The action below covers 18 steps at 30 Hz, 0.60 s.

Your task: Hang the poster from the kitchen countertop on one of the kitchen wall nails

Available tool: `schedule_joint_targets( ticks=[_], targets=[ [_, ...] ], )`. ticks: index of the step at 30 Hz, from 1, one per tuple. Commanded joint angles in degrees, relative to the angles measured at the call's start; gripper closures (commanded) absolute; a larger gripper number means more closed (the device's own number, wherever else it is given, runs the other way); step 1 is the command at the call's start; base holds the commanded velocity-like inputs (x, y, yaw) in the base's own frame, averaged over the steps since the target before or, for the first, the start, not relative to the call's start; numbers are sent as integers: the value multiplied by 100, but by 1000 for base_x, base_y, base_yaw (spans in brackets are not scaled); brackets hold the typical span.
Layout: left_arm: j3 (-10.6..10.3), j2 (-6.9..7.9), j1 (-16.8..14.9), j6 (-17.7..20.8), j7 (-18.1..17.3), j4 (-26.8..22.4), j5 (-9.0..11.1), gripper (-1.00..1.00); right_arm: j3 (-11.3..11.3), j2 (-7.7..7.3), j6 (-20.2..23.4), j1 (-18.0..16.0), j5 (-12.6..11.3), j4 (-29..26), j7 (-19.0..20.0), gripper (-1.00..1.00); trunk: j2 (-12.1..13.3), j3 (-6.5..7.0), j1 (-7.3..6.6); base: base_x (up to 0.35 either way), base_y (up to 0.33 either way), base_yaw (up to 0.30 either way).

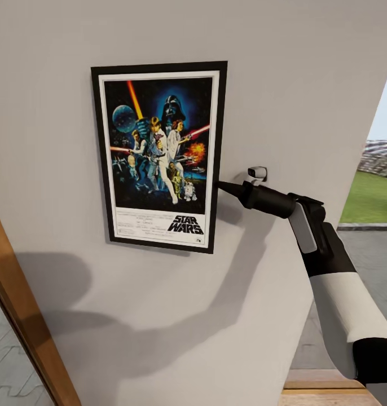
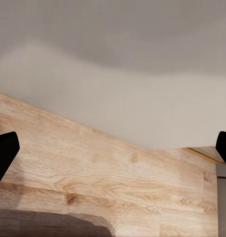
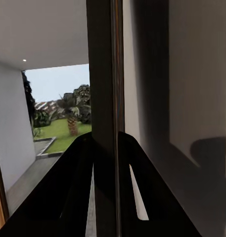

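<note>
pale grey wall [image 1: 306,73] | wood door frame [image 1: 24,316] at lower left | light wood floor [image 2: 103,182] | green lawn [image 1: 371,197] outside, daylight

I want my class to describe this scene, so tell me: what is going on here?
The robot's right gripper is pinching the right edge of the framed Star Wars poster, holding it in front of the pale grey wall. The right wrist view shows its fingers closed on the frame's edge. The left gripper is open and idle, facing a wooden floor.
</note>
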Motion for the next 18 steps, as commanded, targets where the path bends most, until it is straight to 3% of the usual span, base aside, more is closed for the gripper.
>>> schedule_joint_targets(
  ticks=[1,6,7,8,18],
  targets=[
    [-48,4,-2,-51,-4,5,20,-100,10,-5,45,-2,-48,1,-7,100,-4,-3,2,0,0,0],
    [-48,8,-2,-47,0,5,20,-100,10,-5,45,-2,-45,0,-13,100,-4,-3,2,128,0,0],
    [-47,8,-2,-48,-1,5,20,-100,562,118,217,-2,-425,-805,370,100,-4,-3,2,250,0,0],
    [-46,8,-2,-49,-4,5,20,-100,10,-5,45,-2,-43,-1,-26,-100,-4,-3,2,193,0,0],
    [-48,9,-2,-50,-8,5,20,-100,2,-5,44,-2,-49,-24,-47,-100,-4,-3,2,37,0,0]
  ],
)
